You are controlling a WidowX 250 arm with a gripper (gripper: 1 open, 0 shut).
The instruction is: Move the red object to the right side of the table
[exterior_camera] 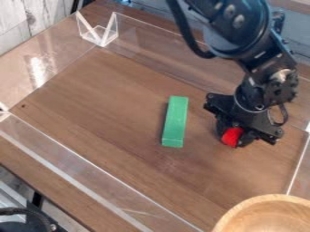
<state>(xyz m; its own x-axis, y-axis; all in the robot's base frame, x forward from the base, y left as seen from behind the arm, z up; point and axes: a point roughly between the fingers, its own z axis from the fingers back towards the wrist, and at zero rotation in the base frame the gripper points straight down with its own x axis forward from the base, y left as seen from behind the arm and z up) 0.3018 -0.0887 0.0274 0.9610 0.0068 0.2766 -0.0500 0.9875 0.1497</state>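
The table [109,113] is the biggest thing here, a dark wood-grain top reaching out from under me, with low clear walls along its edges. My own arm [242,41] comes next, black and grey, coming down from the top to the spot where I work. Smaller than that is the pale wooden bowl [269,216], near me on the side toward the camera, cut off by the edge of the view. Beside me, apart from my fingers, lies the green block [176,121], long and flat on the tabletop. Smallest is the red object [230,137]; it is right at my fingertips, partly covered by them, so only a patch of red shows. My pincer [238,134] is down around it, one finger in front. Whether I have it gripped, or how wide I stand, I cannot tell.
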